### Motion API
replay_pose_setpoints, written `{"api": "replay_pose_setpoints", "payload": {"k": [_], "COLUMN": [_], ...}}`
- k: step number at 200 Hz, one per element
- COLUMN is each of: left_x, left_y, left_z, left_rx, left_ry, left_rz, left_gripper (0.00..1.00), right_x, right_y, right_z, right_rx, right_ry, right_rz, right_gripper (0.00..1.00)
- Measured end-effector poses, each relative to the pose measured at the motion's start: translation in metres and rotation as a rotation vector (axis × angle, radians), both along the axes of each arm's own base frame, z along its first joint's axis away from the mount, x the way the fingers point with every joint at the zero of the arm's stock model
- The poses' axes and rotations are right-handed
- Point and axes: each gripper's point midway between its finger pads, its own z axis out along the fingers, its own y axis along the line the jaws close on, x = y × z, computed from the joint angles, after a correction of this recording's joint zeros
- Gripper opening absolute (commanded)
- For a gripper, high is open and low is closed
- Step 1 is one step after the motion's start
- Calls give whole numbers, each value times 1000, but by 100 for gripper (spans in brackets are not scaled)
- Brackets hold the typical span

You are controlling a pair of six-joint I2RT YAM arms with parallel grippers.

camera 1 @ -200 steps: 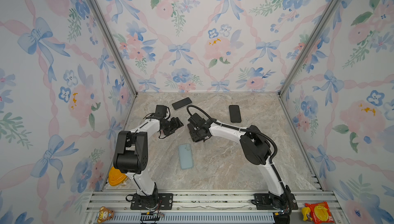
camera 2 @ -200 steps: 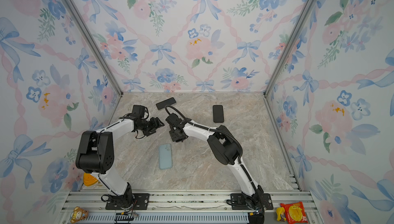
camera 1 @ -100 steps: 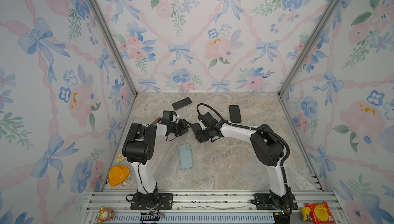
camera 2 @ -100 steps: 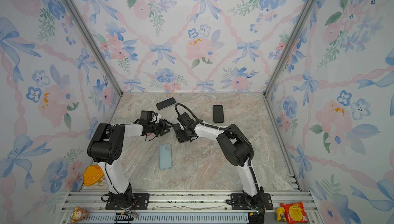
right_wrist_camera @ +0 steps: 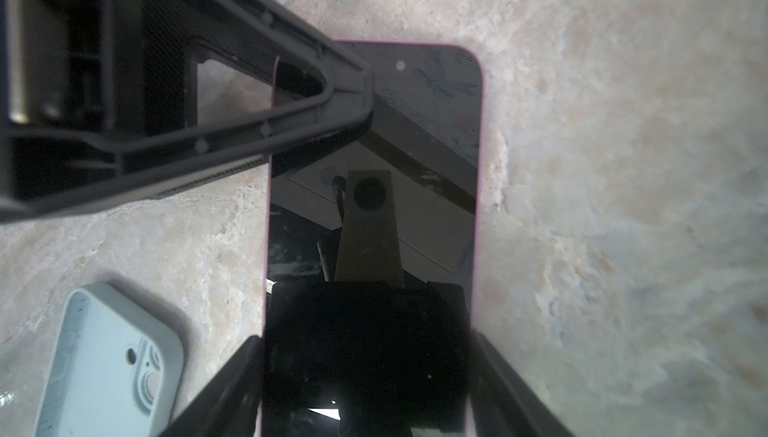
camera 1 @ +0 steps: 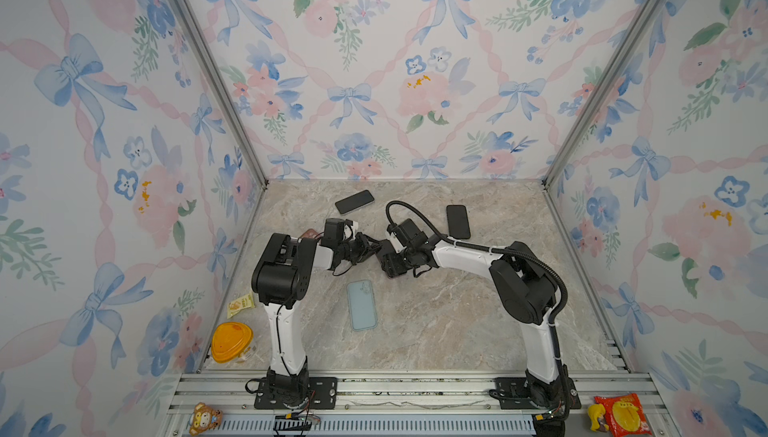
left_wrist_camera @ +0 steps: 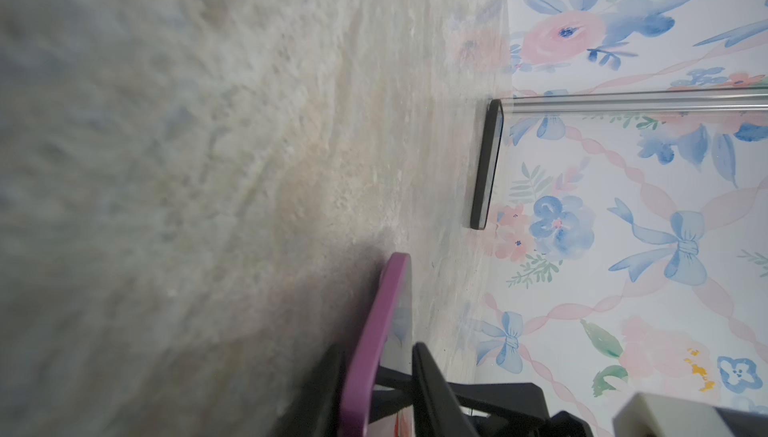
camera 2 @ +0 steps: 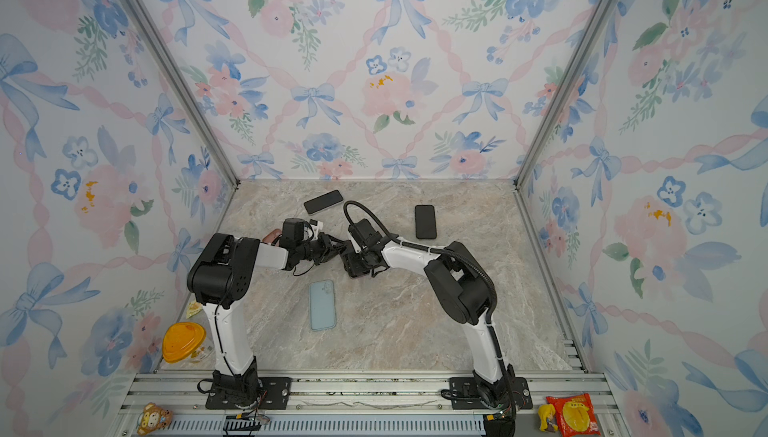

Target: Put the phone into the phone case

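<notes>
- In both top views the pink phone is almost wholly hidden beneath the left hand (camera 1: 369,248) and right hand (camera 1: 392,263). The two hands meet at mid-counter (camera 1: 457,322), just beyond the far end of the phone case (camera 1: 362,305).
- The right wrist view shows the pink phone (right_wrist_camera: 374,206) screen up. The right hand (right_wrist_camera: 365,341) is clamped across its width, with one finger on each long edge. The frame cuts off that end of the phone.
- One finger (right_wrist_camera: 291,94) of the left hand covers a corner of the screen.
- In the left wrist view the left hand (left_wrist_camera: 376,351) has a finger on each face of the pink phone (left_wrist_camera: 374,322), which is seen edge-on. I cannot tell whether they pinch it.
- The light blue phone case lies flat, apart from both hands. The right wrist view cuts off part of it (right_wrist_camera: 108,364).
- A brownish thing (camera 1: 309,233) behind the left arm is too hidden to name.
- There are three phones: the pink one and two black phones lying flat at the far side, one left of centre (camera 1: 354,201) and one right of centre (camera 1: 458,221).
- There is one case.
- An orange-lidded tub (camera 1: 231,341) and a yellow packet (camera 1: 241,305) sit near left.
</notes>
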Motion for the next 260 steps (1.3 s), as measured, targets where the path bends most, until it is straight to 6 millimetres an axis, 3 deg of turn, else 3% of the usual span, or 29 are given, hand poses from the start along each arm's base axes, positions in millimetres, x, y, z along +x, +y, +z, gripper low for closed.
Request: {"api": "replay_pose_setpoints", "payload": {"k": [36, 78, 102, 133, 151, 168, 180, 215, 260], "left_x": [-1, -3, -4, -13, -18, -23, -25, -21, -17], "left_y": [0, -1, -3, -7, -10, -13, -15, -26, -34], "left_z": [-3, 0, 3, 3, 5, 7, 8, 27, 66], "left_rx": [-5, -35, -66, -98, -117, -146, -167, -231, -327], "left_ry": [3, -6, -6, 13, 24, 44, 61, 50, -24], "left_rz": [5, 12, 12, 24, 44, 78, 101, 154, 187], "left_gripper": [19, 14, 10, 6, 2, 0, 0, 0, 0], "right_x": [1, 2, 4, 12, 8, -2, -10, -34, -28], "right_y": [-1, -2, -10, -40, -64, -82, -88, -95, -89], "right_z": [0, 2, 9, 46, 79, 95, 92, 58, 60], "right_rx": [1, 25, 55, 160, 325, 500, 595, 782, 1019], "right_ry": [0, 25, 62, 91, 95, 123, 161, 321, 390], "right_rz": [-3, -8, -61, -251, -409, -536, -596, -739, -792], "right_gripper": [63, 82, 88, 89, 86, 83, 81, 78, 68]}}
